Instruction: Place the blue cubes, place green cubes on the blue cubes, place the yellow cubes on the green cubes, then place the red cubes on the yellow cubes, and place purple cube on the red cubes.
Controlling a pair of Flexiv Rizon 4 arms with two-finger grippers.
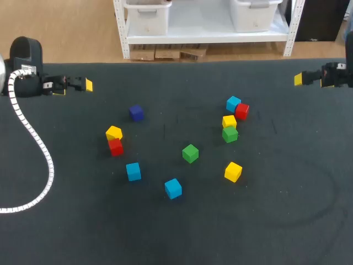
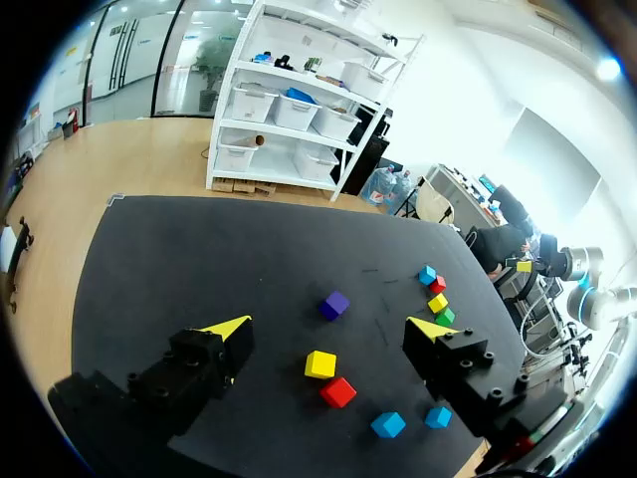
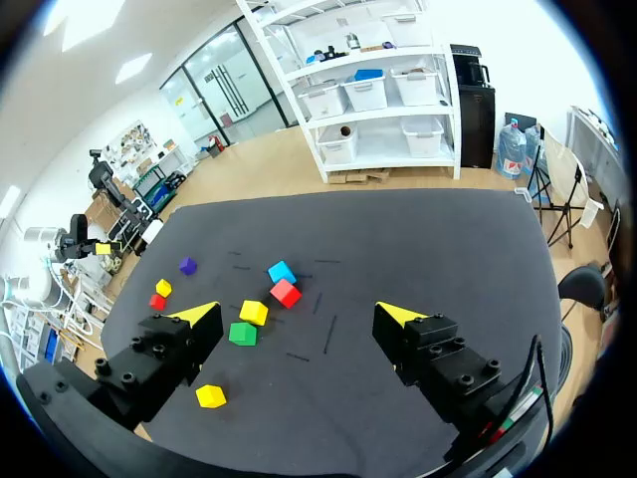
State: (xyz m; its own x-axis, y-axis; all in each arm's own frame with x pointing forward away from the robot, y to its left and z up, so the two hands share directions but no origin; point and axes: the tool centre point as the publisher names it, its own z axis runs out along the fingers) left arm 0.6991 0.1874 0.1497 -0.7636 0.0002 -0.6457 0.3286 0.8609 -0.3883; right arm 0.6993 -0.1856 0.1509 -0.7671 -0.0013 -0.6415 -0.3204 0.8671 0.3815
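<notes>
Loose cubes lie scattered on the dark table (image 1: 287, 221). A purple cube (image 1: 136, 112) sits left of centre, with a yellow cube (image 1: 113, 132) touching a red one (image 1: 116, 147) nearer. Two blue cubes (image 1: 133, 171) (image 1: 173, 188) lie toward the front. At the right a blue (image 1: 233, 103), red (image 1: 241, 111), yellow (image 1: 229, 121) and green cube (image 1: 230, 134) cluster together. Another green cube (image 1: 190, 153) and a yellow cube (image 1: 233, 171) lie apart. My left gripper (image 1: 74, 85) (image 2: 328, 327) hangs open at the far left, empty. My right gripper (image 1: 309, 78) (image 3: 299, 313) hangs open at the far right, empty.
A white corrugated cable (image 1: 38, 149) from my left arm loops over the table's left part. The table's far edge (image 1: 193, 62) runs just behind both grippers.
</notes>
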